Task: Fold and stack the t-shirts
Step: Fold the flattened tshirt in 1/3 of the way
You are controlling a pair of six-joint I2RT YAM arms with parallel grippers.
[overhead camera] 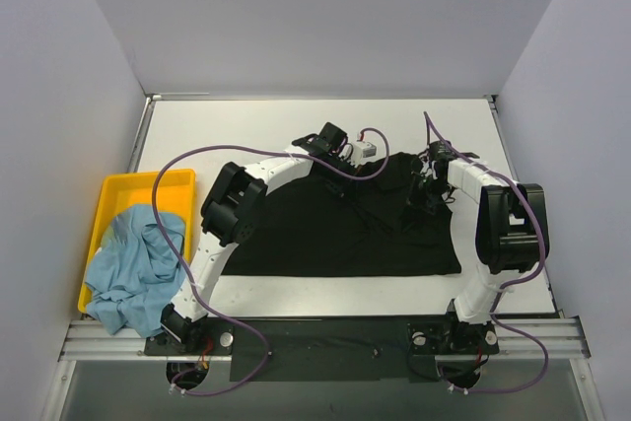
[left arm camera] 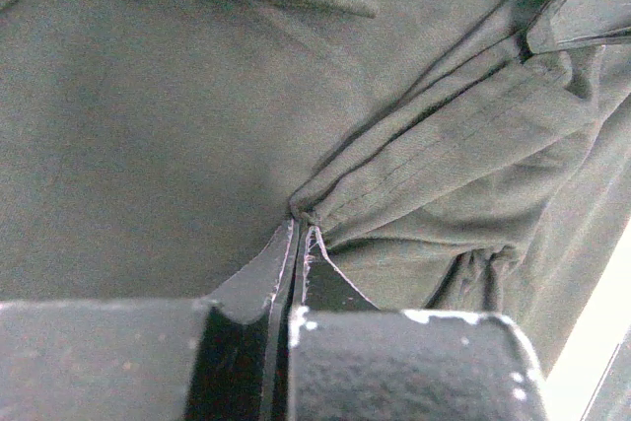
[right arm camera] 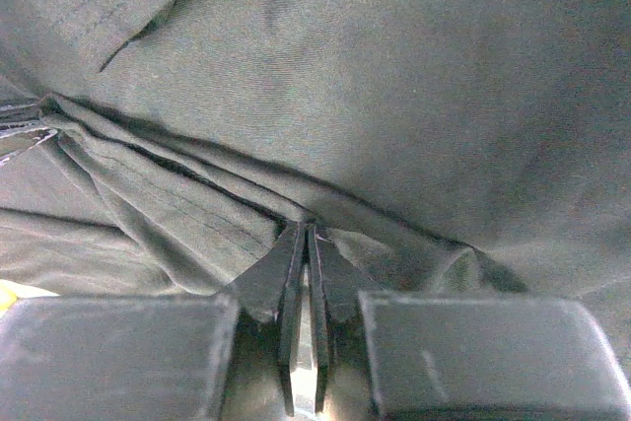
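Two bunched black t-shirt (overhead camera: pixel 335 234) folds hide left tool (left arm camera: pixel 302 228) and right tool (right arm camera: pixel 307 228) tips.

We reach both arms forward over the table: our left arm (overhead camera: pixel 237 202) bends at the elbow and stretches inward to the right, while our right arm (overhead camera: pixel 505 226) bends inward to the left. Our left gripper (left arm camera: pixel 301 220) and right gripper (right arm camera: pixel 304 228) each pinch the black t-shirt (overhead camera: pixel 325 234), fingers pressed together.

Black tee (overhead camera: pixel 335 239) solid, no print; lt blue tee (overhead camera: pixel 133 263) plain; tray (overhead camera: pixel 128 189) yellow; table (overhead camera: pixel 246 125) white.
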